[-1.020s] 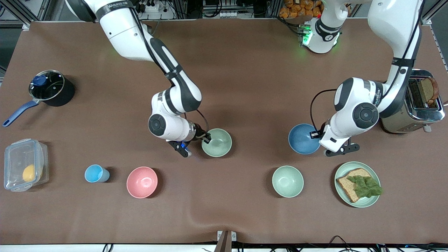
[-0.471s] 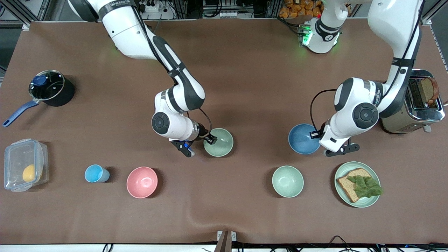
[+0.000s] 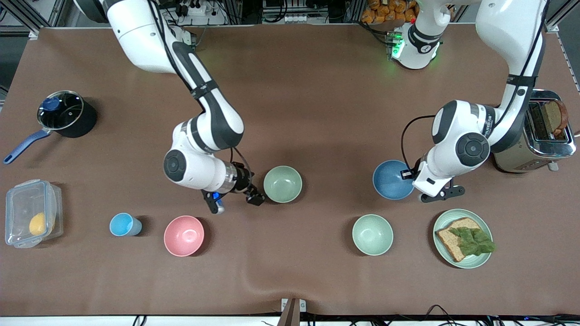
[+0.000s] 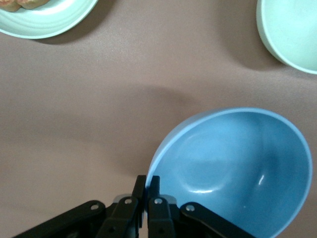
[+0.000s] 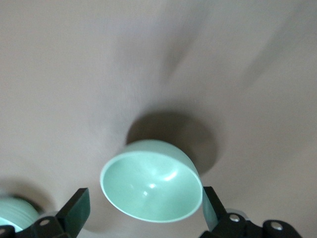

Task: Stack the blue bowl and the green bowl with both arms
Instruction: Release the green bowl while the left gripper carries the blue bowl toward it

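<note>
The sage green bowl (image 3: 282,184) stands upright on the brown table near the middle. My right gripper (image 3: 255,198) is open and empty just beside it, toward the right arm's end of the table, clear of the rim. In the right wrist view the green bowl (image 5: 151,186) shows between my open fingers (image 5: 74,210). The blue bowl (image 3: 392,179) is toward the left arm's end. My left gripper (image 3: 410,174) is shut on its rim. In the left wrist view my fingers (image 4: 141,186) pinch the blue bowl (image 4: 237,168) at its edge.
A pale mint bowl (image 3: 372,234) and a mint plate (image 3: 482,260) with bread and lettuce lie nearer the front camera than the blue bowl. A pink bowl (image 3: 184,235), blue cup (image 3: 122,224), plastic box (image 3: 29,213), pot (image 3: 63,113) and toaster (image 3: 543,131) stand around.
My right gripper has let go of the green bowl's rim, opened and drawn back toward the right arm's end. The green bowl stays on the table. The left arm has not moved.
</note>
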You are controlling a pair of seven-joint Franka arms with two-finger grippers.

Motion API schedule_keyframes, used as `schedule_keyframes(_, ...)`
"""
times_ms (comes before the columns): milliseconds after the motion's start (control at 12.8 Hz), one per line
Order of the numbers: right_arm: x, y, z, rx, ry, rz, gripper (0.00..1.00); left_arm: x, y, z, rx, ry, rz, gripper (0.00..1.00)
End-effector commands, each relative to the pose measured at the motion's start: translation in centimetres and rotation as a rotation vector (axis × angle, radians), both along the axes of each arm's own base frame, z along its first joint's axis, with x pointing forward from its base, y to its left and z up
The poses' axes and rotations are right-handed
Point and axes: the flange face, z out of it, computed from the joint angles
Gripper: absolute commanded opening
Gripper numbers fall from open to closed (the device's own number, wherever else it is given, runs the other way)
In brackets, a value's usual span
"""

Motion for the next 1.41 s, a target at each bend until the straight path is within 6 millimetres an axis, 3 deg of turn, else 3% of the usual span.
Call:
schedule_keyframes(0,1.0,-1.6,-3.0,-0.024,0.044,-0.064,1.00,0.3,-1.1,0.8,0.016,-0.010,-0.002,0.00)
schedule_keyframes(235,0.9,-2.1,-7.1,-0.059,0.060,-0.082,1.00,0.6,-2.3,0.8,0.005,-0.014,-0.013,0.00)
schedule_keyframes(471,0.5,-1.0,-8.8,-0.069,0.043,-0.082,1.00,0.4,-3.8,1.1,-0.002,-0.019,0.001,0.00)
schedule_keyframes(549,0.4,-1.0,-9.0,-0.071,0.045,-0.086,1.00,0.3,-5.3,1.8,-0.019,-0.028,0.009,0.00)
schedule_keyframes(706,0.5,-1.0,-9.3,-0.068,0.046,-0.094,1.00,-0.4,-9.3,2.9,-0.060,-0.034,0.044,0.00)
schedule_keyframes(941,0.6,-1.0,-9.4,-0.065,0.048,-0.123,1.00,-1.9,-16.4,3.1,-0.072,-0.041,0.072,0.00)
schedule_keyframes(1098,0.7,-1.1,-9.3,-0.065,0.046,-0.127,1.00,-1.7,-19.7,2.7,-0.095,-0.037,0.143,0.00)
schedule_keyframes(1333,1.3,-2.1,-9.2,-0.063,0.035,-0.149,1.00,-1.7,-26.3,1.6,-0.149,-0.028,0.224,0.00)
